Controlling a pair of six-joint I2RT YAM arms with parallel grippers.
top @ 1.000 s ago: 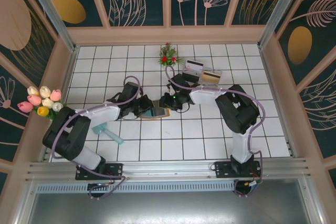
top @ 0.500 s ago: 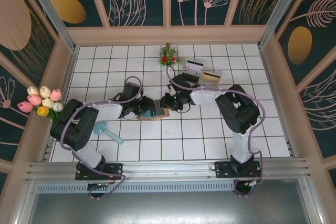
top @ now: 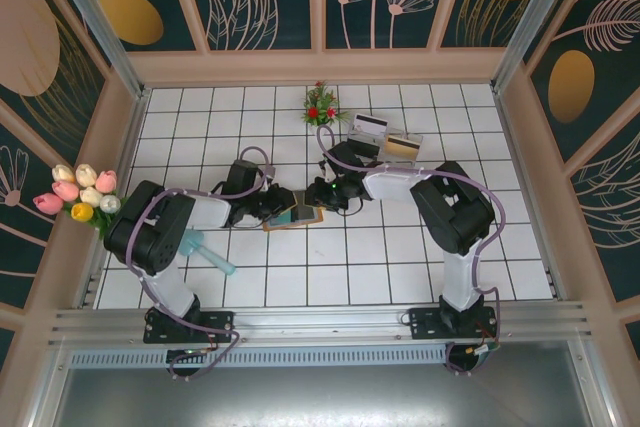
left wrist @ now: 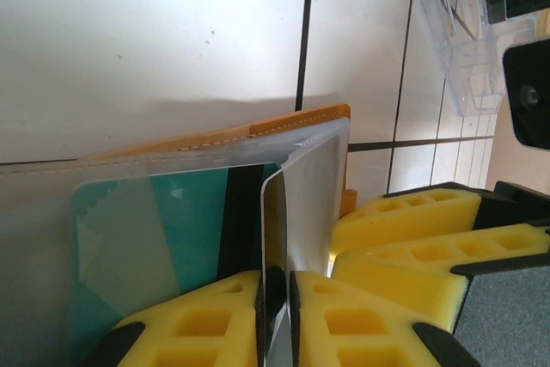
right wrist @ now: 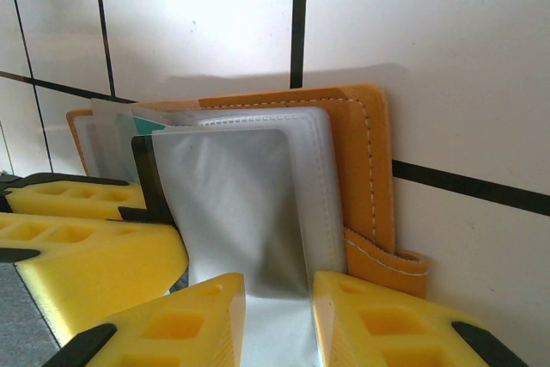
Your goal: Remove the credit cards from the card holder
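**A:** What is in the containers?

**B:** The card holder (top: 298,215) lies open, inner face up, near the middle of the white-tiled tabletop (top: 400,257). In the left wrist view a teal credit card (left wrist: 120,238) sits inside one of its clear pockets, beside a dark stripe. Farther back and to the right, a clear tray (top: 384,137) holds a white card with a dark stripe (top: 368,125) and a tan card (top: 402,145), side by side.

**A:** Any cards outside?

**B:** None that I can see. A pale teal tool with a handle lies loose on the tiles beside the left arm, well apart from the holder.

**A:** Which way does the holder run?

**B:** From above, its long axis goes left to right, with the left end slightly nearer the arm bases. The orange cover is flat on the tiles, and the clear leaves lift off it.

**A:** And the end effectors?

**B:** They meet over the holder from opposite sides. The left end effector (left wrist: 277,285) has its yellow fingers almost together, around a thin sheet (left wrist: 292,212) seen nearly edge-on. Whether that sheet is a sleeve or a card, I cannot tell. The right end effector (right wrist: 277,290) has its fingers a little apart, open over a clear sleeve (right wrist: 232,204) that rises from the holder.
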